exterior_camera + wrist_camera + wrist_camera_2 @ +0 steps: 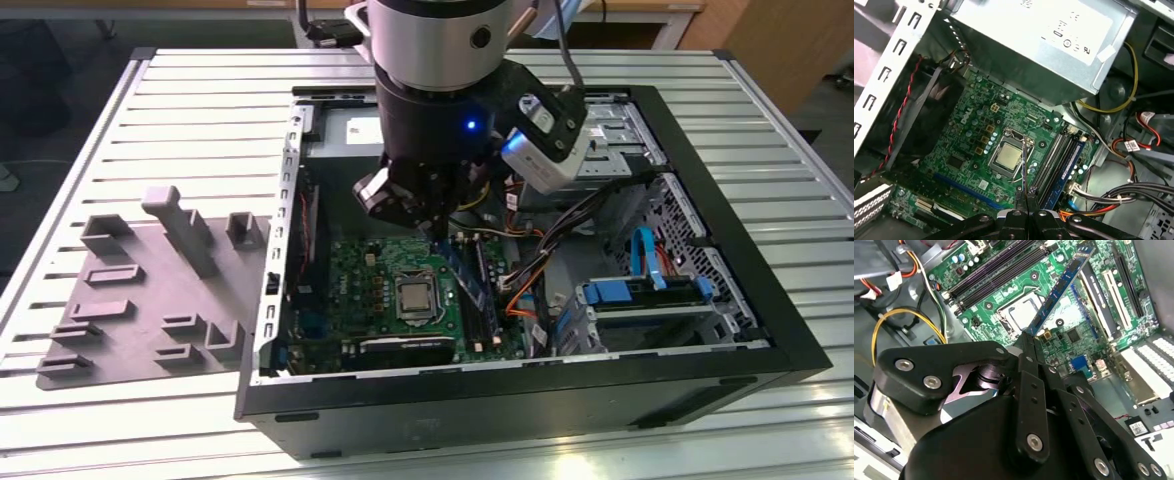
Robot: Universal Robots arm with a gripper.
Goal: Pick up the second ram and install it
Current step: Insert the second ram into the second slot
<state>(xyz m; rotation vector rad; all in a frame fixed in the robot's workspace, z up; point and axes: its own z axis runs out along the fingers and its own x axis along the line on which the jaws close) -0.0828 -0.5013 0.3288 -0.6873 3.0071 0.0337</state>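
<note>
Your gripper hangs inside the open case, its fingers clamped on one end of the ram. The second wrist view shows the stick's flat blue face slanting out over the motherboard. In the first wrist view you see it edge-on, a thin line above the processor socket, just beside the slots. The exterior view gives you the grey tray on the worktop, beside the case.
</note>
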